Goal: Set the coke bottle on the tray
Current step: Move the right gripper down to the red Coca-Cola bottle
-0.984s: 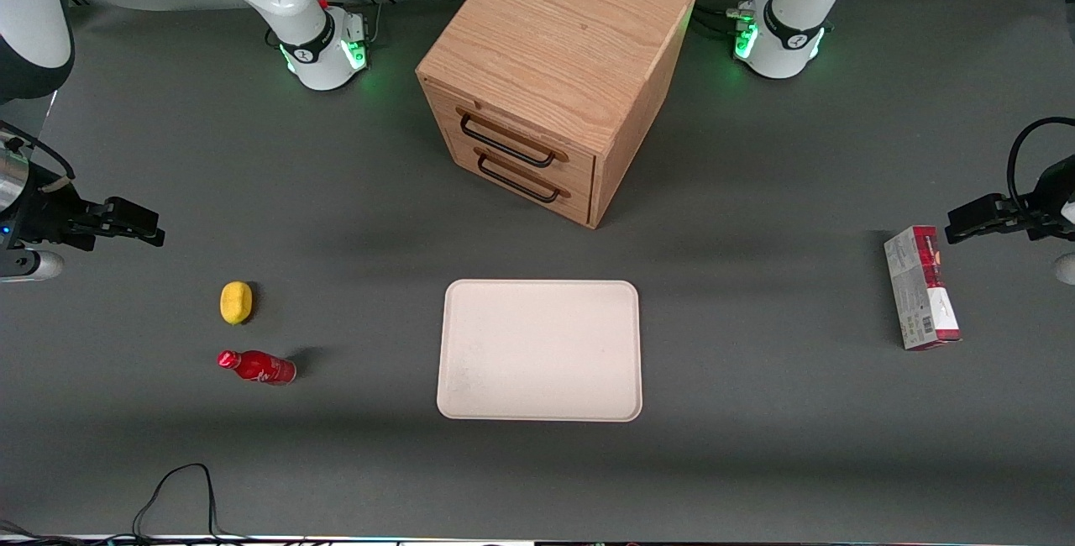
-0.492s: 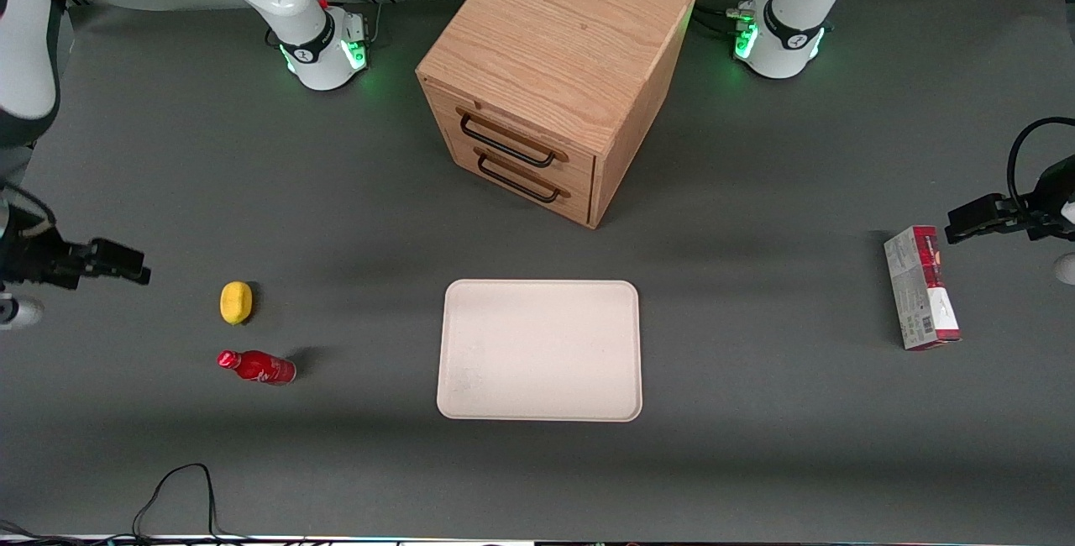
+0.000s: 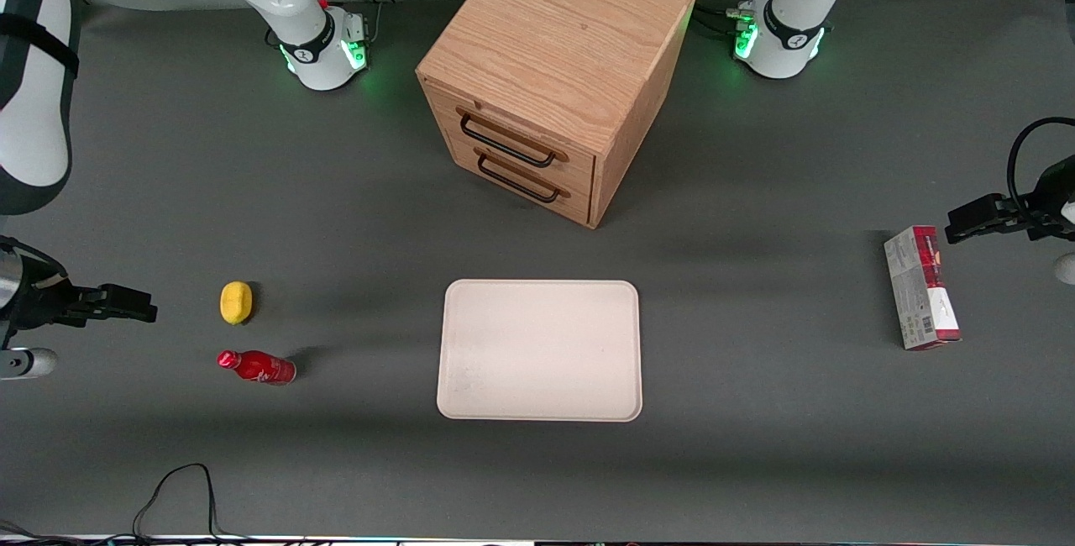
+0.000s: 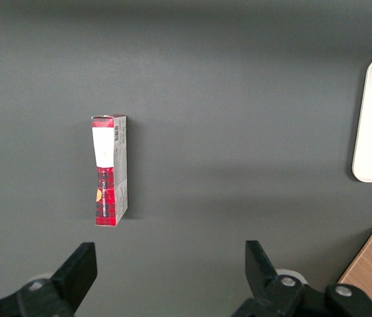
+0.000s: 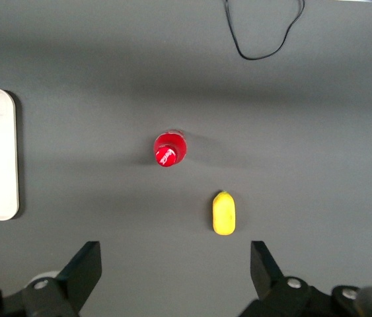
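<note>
1. Black-fingered and spread wide, your tool (image 3: 126,304) holds nothing; it hangs over the counter (image 3: 756,445) at the working arm's end, off to the side of the yellow lemon-like object (image 3: 236,302).
2. The coke bottle (image 3: 257,367) stands apart from the tool, just nearer the front camera than the lemon. The wrist view looks down on its red cap (image 5: 170,149), so you can take it as upright, with the lemon (image 5: 224,212) close beside it.
3. You are in the approach step, as I judge it: nothing is gripped yet.
4. Your next move calls for bringing the tool over the bottle, lowering it so the fingers straddle the body, and keeping clear of the lemon.
5. The tray (image 3: 539,350) lies flat mid-counter, well apart from the bottle, and holds nothing.
6. Farther from the camera stands the wooden two-drawer box (image 3: 550,76), both drawers closed, contents hidden.
</note>
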You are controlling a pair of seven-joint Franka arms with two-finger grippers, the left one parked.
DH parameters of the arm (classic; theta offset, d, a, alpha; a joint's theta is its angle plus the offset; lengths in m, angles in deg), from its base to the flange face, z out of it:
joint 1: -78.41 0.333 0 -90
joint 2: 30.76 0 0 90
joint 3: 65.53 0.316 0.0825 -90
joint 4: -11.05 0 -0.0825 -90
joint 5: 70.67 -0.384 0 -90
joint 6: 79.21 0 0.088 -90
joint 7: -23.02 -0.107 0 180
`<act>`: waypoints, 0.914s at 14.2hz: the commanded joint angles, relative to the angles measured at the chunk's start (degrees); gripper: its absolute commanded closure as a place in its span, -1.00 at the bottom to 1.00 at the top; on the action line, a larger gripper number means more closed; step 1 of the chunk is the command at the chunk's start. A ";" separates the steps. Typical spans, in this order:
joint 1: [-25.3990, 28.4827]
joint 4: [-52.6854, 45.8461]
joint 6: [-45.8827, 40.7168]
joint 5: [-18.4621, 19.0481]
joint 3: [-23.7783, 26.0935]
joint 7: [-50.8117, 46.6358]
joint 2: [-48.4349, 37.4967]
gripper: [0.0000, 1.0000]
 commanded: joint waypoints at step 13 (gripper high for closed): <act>0.62 15.47 25.43 -2.59 0.71 1.28 8.49 -1.00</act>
